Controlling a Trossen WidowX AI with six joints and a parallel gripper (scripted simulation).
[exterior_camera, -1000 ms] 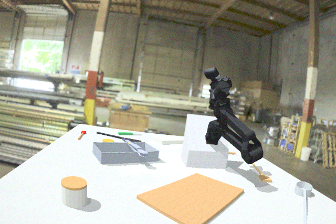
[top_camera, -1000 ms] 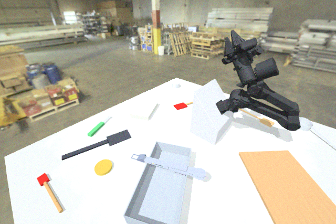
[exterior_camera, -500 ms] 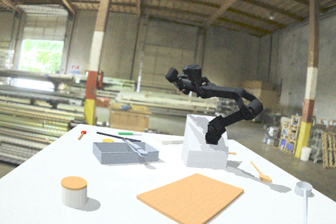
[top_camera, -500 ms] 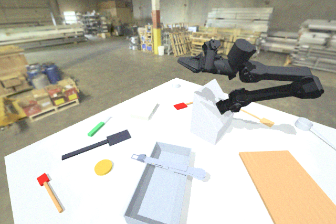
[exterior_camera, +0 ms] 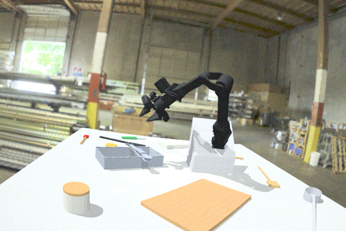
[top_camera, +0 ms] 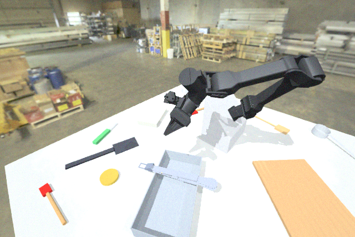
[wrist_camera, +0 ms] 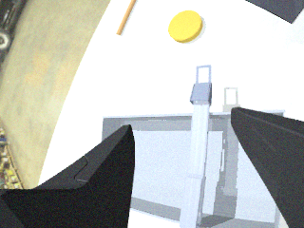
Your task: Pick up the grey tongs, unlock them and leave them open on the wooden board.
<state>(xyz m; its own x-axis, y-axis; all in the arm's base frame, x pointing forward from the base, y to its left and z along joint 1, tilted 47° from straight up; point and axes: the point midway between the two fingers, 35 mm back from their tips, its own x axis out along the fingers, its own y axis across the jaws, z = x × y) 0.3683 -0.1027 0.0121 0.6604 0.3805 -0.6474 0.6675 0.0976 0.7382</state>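
The grey tongs (top_camera: 180, 174) (exterior_camera: 137, 152) (wrist_camera: 199, 146) lie shut across the grey roasting tin (top_camera: 148, 200) (exterior_camera: 122, 162) (wrist_camera: 165, 121), hinge end over the far-left rim and tips over the right rim. The wooden board (top_camera: 303, 194) (exterior_camera: 195, 203) lies bare on the table to the tin's right. My gripper (top_camera: 166, 133) (exterior_camera: 147, 117) (wrist_camera: 182, 124) is open and empty. It hangs well above the tin's far end, pointing down at the tongs. In the wrist view the tongs run between my two fingers.
The arm's white pedestal block (top_camera: 226, 131) (exterior_camera: 209, 152) stands behind the tin. A black spatula (top_camera: 100, 152), a yellow disc (top_camera: 108, 177) (wrist_camera: 185, 26), a red-headed mallet (top_camera: 52, 202) and a green-handled tool (top_camera: 101, 136) lie left. A lidded white canister (exterior_camera: 75, 200) and a scoop (top_camera: 320, 130) stand further off.
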